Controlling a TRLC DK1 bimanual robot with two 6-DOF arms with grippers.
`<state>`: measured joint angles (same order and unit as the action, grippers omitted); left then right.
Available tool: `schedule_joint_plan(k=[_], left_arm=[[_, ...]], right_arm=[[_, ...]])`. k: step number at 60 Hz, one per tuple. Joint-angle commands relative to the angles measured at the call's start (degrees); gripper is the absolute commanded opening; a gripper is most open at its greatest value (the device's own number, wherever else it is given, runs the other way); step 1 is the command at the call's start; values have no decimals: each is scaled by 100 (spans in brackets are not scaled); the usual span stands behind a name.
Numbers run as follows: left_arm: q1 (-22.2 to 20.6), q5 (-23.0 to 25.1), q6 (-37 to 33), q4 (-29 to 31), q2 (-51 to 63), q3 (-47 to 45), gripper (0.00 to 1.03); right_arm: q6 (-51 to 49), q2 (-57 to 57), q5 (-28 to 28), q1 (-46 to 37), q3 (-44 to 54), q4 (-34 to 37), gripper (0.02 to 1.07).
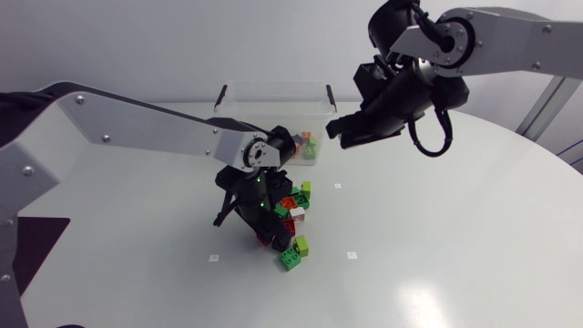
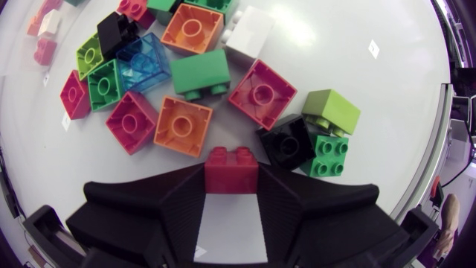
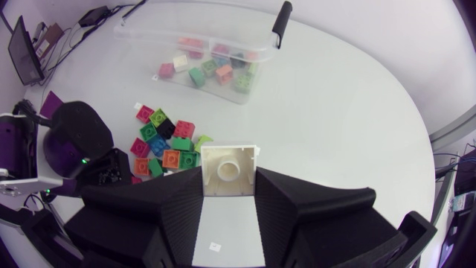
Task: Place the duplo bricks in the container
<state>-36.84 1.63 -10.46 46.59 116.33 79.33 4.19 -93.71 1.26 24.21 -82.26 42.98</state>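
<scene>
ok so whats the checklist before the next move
1. left gripper shut on red brick: ok.
2. right gripper shut on white brick: ok.
3. white brick above container: not ok, the container lies ahead of it.
4. container open, with room inside: ok.
5. red brick lifted clear of loose bricks: cannot tell.

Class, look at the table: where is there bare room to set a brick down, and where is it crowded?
Bare: the wide stretch of table between the brick pile and its right edge, and the strip between pile and near edge. Crowded: at the pile, where the left gripper is, and by the container, where the right gripper hangs.
</scene>
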Motion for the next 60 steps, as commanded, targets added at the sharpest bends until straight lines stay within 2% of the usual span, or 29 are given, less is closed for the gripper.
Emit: schedule_joint_plan(k=[1, 25, 48, 60], left_arm=[[-16, 57, 53, 237, -67, 47, 32], [318, 48, -290, 694, -1183, 65, 32], [880, 48, -703, 667, -1992, 434, 33], [1109, 74, -853, 369, -2168, 742, 33]], right_arm=[[-85, -262, 50, -39, -317, 88, 33], [-58, -1237, 173, -4, -1548, -88, 33], [-23, -2248, 226, -12, -2708, -308, 33], [-32, -2652, 217, -65, -3270, -308, 33]])
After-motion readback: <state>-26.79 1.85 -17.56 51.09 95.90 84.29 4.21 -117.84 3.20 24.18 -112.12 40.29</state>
